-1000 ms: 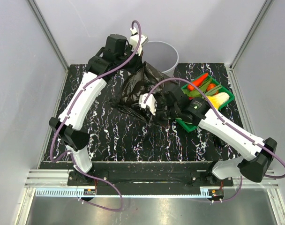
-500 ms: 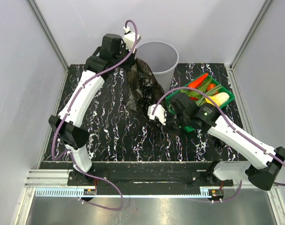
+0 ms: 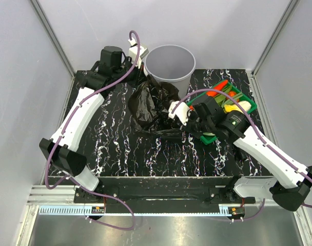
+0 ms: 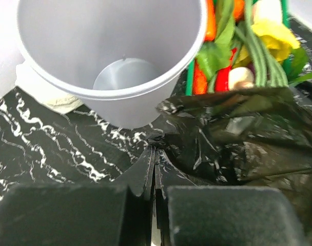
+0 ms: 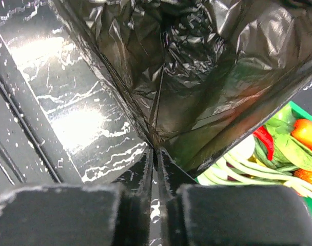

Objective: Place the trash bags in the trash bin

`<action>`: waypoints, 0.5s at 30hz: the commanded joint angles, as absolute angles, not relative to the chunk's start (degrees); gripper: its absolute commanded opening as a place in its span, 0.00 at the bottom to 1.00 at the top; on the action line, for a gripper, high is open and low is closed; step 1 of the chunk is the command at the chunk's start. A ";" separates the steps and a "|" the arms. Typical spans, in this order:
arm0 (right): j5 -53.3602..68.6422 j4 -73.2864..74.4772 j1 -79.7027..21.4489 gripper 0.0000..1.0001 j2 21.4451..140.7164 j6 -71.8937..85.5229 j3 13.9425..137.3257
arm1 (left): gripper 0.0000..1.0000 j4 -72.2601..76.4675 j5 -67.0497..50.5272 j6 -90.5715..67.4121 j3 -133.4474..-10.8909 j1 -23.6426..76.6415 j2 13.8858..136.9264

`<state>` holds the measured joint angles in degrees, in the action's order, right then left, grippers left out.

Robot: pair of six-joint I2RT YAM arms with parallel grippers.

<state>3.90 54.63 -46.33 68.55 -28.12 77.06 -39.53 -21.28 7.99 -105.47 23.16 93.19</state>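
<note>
The black, white-veined counter (image 3: 115, 148) carries everything. At its far edge stands the trash bin (image 3: 171, 77), upright, with nothing inside; the left wrist camera looks down to its bare floor (image 4: 125, 74). The trash bag (image 3: 148, 105) is outside the bin. It hangs glossy and black between the two grippers, above the counter just in front of the bin, with one flat flap reaching toward the right arm. To the right of the bag sits a green basket (image 3: 251, 105) filled with vegetables: orange, red, yellow and green pieces.

The left end effector (image 4: 153, 169) hangs beside the bin's near-left side. Its fingers are pressed together on a pleat of the bag's film. The right end effector (image 5: 156, 164) is also clamped on a fold of the bag, with only the thin film between its fingers.

The overhead view shows the whole layout, but both pinch points are hidden under the wrists. The left wrist view adds a pale, off-white object (image 4: 48, 95) against the bin's base; I cannot tell what it is. The right wrist view looks into the bag's crinkled folds (image 5: 197, 77). Beyond them are a red pepper (image 5: 264, 141) and an orange piece (image 5: 307, 130) in the basket.
</note>
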 commanded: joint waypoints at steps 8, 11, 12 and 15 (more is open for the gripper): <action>4.66 50.71 -44.30 0.54 72.15 -22.51 88.76 | 0.00 -32.87 -29.18 3.96 -105.91 23.29 89.03; 2.47 49.06 -43.07 0.57 72.86 -21.27 91.75 | 0.00 -32.96 -29.00 3.96 -106.43 23.38 88.86; 0.29 47.65 -42.89 0.61 73.38 -20.31 92.37 | 0.00 -32.96 -29.26 3.96 -106.52 23.38 88.77; -7.20 45.53 -41.40 0.65 77.07 -18.90 95.18 | 0.00 -32.96 -30.14 3.69 -106.35 23.47 88.16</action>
<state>1.02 51.09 -43.24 73.73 -22.15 90.63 -36.25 -27.66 4.78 -104.97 23.24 90.43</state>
